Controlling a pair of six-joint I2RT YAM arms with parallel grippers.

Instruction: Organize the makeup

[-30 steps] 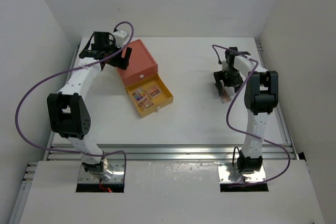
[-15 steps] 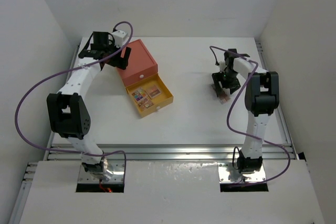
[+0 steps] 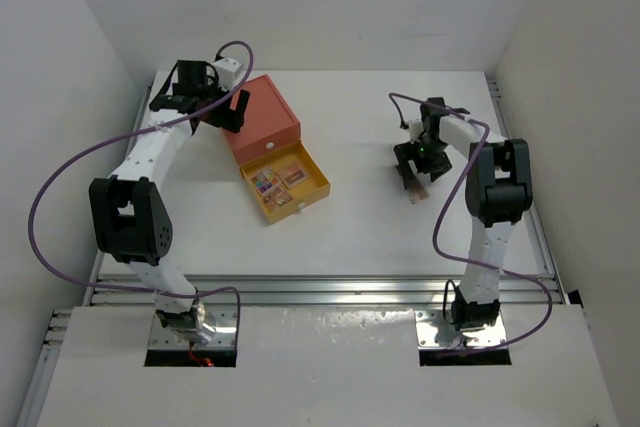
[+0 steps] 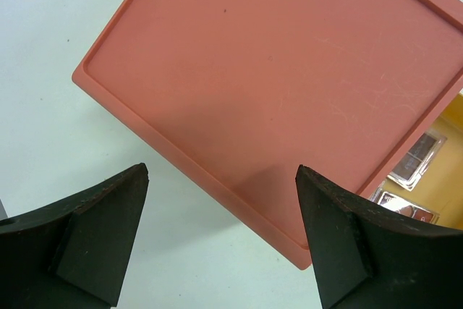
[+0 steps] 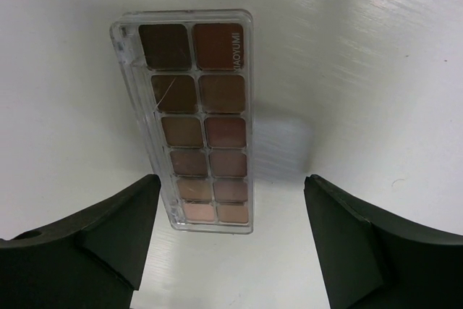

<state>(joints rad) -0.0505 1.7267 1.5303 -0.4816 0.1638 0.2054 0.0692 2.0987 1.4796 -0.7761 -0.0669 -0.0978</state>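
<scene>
The eyeshadow palette [image 5: 194, 127] was seen lying flat on the white tabletop [image 5: 362, 70], on the right side and well apart from the drawer box [image 3: 262, 119]. It was a slim, long rectangle: a clear hard-plastic case with rounded corners, holding twelve square pans in two columns, shaded from dark brown to pale pink. It was judged to be light and stiff, with glossy, slippery faces. The pressed powder and the thin lid were thought fragile, so a gentle squeeze would be called for.

The best hold was judged to be across the two long edges near the middle, where the case is narrow and would balance. Because so little height stands above the tabletop, the fingers would have to be brought down very low.

The right hand [image 5: 231, 186] was held wide above the palette's near end, a finger to either side and neither touching it — nothing was gripped.

The left hand [image 4: 221, 171] was likewise spread wide and empty, poised over the matte coral lid of the drawer box, a smooth, faintly scuffed plastic panel with a raised rim. The yellow drawer [image 3: 315, 187] was pulled open, and three small palettes [image 3: 278, 179] were seen inside it.
</scene>
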